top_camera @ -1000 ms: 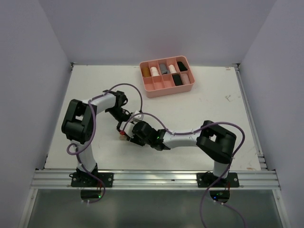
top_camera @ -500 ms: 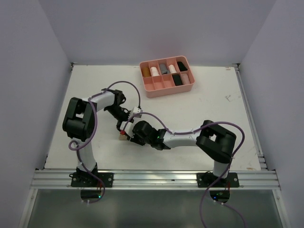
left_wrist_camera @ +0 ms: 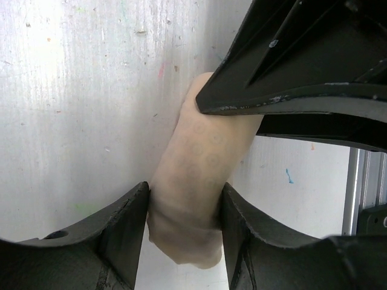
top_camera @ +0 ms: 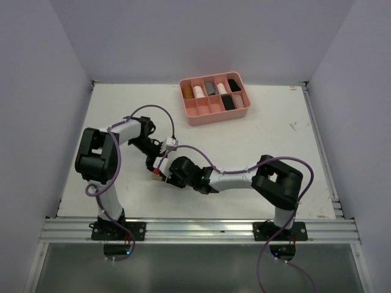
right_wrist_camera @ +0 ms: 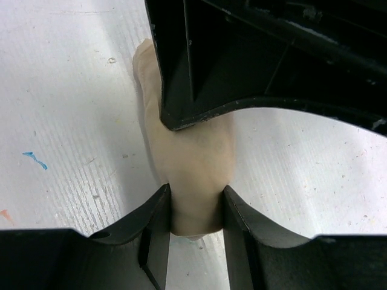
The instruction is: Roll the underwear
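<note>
The pale tan underwear (left_wrist_camera: 193, 169), rolled into a snug cylinder, lay on the white table (left_wrist_camera: 72, 121), held by both arms at once. The left gripper (left_wrist_camera: 184, 192) pinched one end between its fingers. The right gripper (right_wrist_camera: 196, 192) squeezed the other end, just beyond the left gripper's fingertips.

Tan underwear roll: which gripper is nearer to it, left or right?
Neither; it's a tie. The left gripper straddles one end of the tan underwear roll, the right gripper the opposite end, both touching its sides.
</note>
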Controlling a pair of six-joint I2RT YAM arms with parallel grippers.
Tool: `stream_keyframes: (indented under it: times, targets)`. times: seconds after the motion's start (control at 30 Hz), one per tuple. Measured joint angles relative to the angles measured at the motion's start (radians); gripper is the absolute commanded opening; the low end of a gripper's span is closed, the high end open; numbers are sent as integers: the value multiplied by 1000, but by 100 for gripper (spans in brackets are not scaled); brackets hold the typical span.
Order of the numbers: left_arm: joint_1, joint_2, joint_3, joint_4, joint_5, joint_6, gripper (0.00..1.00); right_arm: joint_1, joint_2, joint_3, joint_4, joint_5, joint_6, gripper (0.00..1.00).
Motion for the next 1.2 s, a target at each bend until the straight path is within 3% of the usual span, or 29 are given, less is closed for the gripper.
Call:
stream_keyframes:
  times: [0.17,0.27,0.3,0.4,0.43,0.5,0.8,0.97,1.2]
  targets:
    - [11,-4,-2,4,-1,-14,49,1,0,-1,3,0,5,9]
    - [14,-4,-3,-1,0,-13,34,1,0,-1,4,0,8,12]
    - [15,-5,-3,-3,0,-13,23,1,0,-1,4,0,9,25]
    - [20,-5,-3,-11,1,-4,10,1,0,-2,4,1,16,51]
    - [21,-4,-3,-13,2,0,9,1,0,-2,3,0,23,55]
    - [24,-4,-3,-14,1,10,7,5,-2,-3,-36,0,32,61]
    - [27,-4,-3,-14,0,18,7,8,-14,29,-174,-8,72,66]
    - [27,-4,-3,-14,0,24,7,-2,-13,75,-225,-29,116,77]
    - [27,-4,-3,-13,0,23,7,-31,-11,130,-234,-33,175,80]
